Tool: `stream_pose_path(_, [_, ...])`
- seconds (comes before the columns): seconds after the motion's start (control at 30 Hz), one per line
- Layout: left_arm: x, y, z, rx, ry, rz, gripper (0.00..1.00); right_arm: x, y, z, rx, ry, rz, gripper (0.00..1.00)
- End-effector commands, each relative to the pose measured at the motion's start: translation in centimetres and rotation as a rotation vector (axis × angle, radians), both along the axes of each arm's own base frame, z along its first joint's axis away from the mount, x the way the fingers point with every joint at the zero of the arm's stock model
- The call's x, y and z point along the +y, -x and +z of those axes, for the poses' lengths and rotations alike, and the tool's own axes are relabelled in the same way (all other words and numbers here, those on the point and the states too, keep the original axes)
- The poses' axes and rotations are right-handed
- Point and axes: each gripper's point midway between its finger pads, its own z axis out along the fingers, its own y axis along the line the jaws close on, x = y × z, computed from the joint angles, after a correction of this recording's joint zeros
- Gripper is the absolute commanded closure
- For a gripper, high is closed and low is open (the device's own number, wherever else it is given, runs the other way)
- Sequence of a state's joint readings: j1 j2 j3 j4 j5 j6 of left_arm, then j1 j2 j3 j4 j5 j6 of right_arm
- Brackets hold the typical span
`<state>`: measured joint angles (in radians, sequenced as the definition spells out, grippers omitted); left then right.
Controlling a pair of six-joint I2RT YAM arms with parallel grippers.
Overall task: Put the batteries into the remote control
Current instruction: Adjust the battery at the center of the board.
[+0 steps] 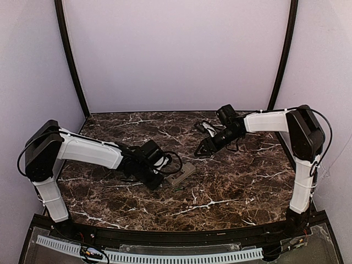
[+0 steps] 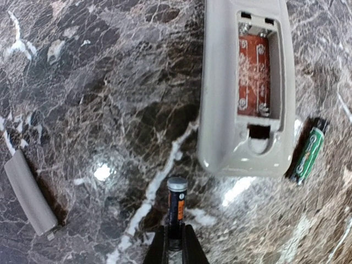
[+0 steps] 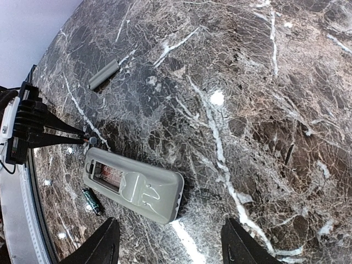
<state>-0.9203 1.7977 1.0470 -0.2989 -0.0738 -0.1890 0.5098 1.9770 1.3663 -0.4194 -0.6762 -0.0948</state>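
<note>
Nearest, a loose battery (image 2: 309, 151) with a green label lies on the marble table (image 1: 236, 192) just beside the remote control (image 2: 220, 110), which rests back up, its bay open, a reddish board showing. Left of it, the left gripper (image 2: 175, 245) pinches a second battery (image 2: 176, 206), its tip aimed at the remote's end, not touching. A grey cover (image 2: 30, 192) lies farther off. Far right, the right gripper (image 3: 171, 242) hangs spread, holding nothing.
</note>
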Motion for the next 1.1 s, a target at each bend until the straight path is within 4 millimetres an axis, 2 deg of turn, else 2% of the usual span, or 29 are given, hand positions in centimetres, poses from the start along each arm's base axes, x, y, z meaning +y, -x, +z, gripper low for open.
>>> stream_pose_path(0.0, [2.8, 1.6, 1.2, 0.018, -0.111, -0.056, 0.99, -0.3, 0.2, 0.6, -0.003, -0.015, 0.0, 0.39])
stream_pose_path(0.17, [3.6, 4.0, 1.0, 0.091, -0.085, -0.109, 0.99, -0.3, 0.5, 0.6, 0.005, -0.021, 0.005, 0.39])
stream_pose_path(0.3, [2.9, 6.1, 2.3, 0.105, -0.025, -0.285, 0.99, -0.3, 0.6, 0.5, 0.008, -0.022, 0.006, 0.39])
stream_pose_path(0.43, [3.0, 7.0, 2.2, 0.08, -0.071, -0.455, 0.98, -0.3, 0.6, 0.5, 0.007, -0.023, 0.006, 0.39])
stream_pose_path(0.6, [2.3, 7.2, 2.0, 0.049, -0.125, -0.624, 0.97, -0.3, 0.7, 0.4, 0.012, -0.023, 0.005, 0.4])
stream_pose_path(0.7, [2.6, 7.1, 1.2, 0.053, -0.192, -0.705, 0.96, -0.4, 0.8, 0.5, 0.01, -0.023, 0.005, 0.4])
stream_pose_path(0.87, [2.3, 6.4, 0.9, 0.033, -0.23, -0.763, 0.95, -0.5, 0.9, 0.5, 0.01, -0.022, 0.005, 0.4])
stream_pose_path(1.07, [2.7, 5.9, -0.1, 0.029, -0.279, -0.763, 0.89, -0.5, 1.0, 0.6, 0.004, -0.02, 0.006, 0.4])
